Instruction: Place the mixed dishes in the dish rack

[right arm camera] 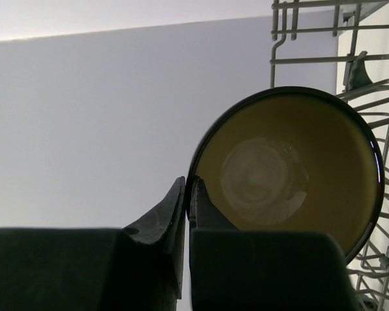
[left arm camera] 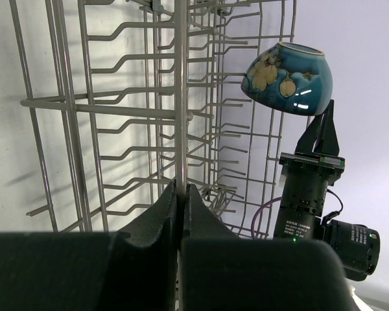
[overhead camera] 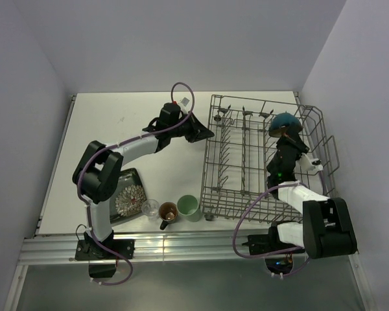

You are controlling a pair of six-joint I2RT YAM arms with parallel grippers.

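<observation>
The grey wire dish rack stands on the right half of the table. My left gripper is at the rack's left side. In the left wrist view the gripper is shut on one thin rack wire. My right gripper holds the dark bowl above the rack's far right part. In the right wrist view the gripper is pinched on the rim of the bowl, whose tan inside faces the camera. The bowl's blue floral outside shows in the left wrist view.
Near the front edge, left of the rack, lie the square black floral plate, the small clear glass, the brown mug and the pale green cup. Walls enclose the table on three sides. Rack tines stand beside the bowl.
</observation>
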